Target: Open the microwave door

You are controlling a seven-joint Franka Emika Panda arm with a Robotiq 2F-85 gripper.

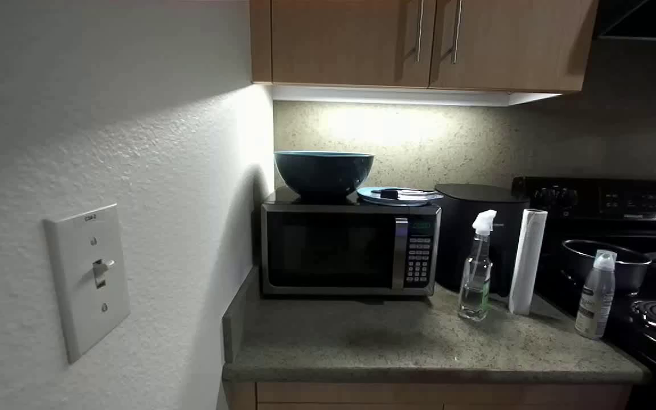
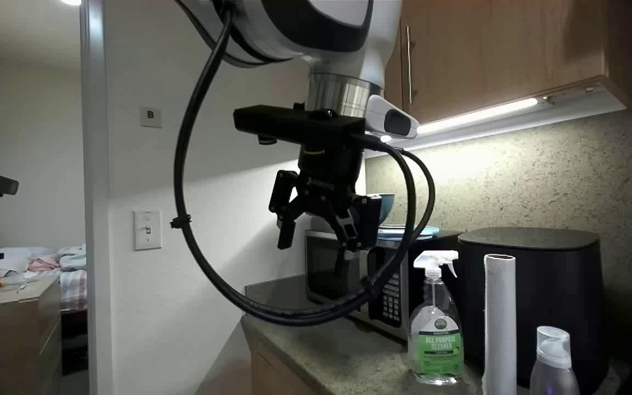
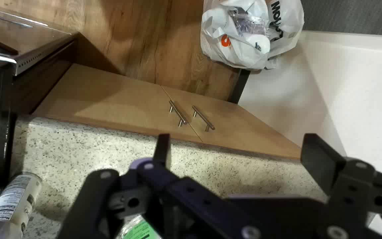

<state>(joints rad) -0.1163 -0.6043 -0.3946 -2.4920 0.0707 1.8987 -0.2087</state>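
The microwave door (image 1: 328, 250) has a dark glass window in a silver-grey frame. It is shut flush with the microwave front. Its vertical silver handle (image 1: 400, 253) stands at the right, next to the button panel (image 1: 419, 251). In an exterior view the door (image 2: 320, 269) is partly hidden behind my gripper and its cable loop. My gripper (image 2: 315, 249) hangs fingers down, in front of the microwave and apart from it. In the wrist view my gripper (image 3: 239, 154) is open, with nothing between its fingers. The door is out of the wrist view.
A dark bowl (image 1: 323, 173) and a blue plate (image 1: 399, 196) sit on the microwave. A black bin-like appliance (image 1: 479, 228), spray bottle (image 1: 476, 273), white roll (image 1: 527, 262) and spray can (image 1: 595, 296) stand right of it. Wooden cabinets (image 1: 351, 42) hang above. A wall (image 1: 191, 171) borders the left.
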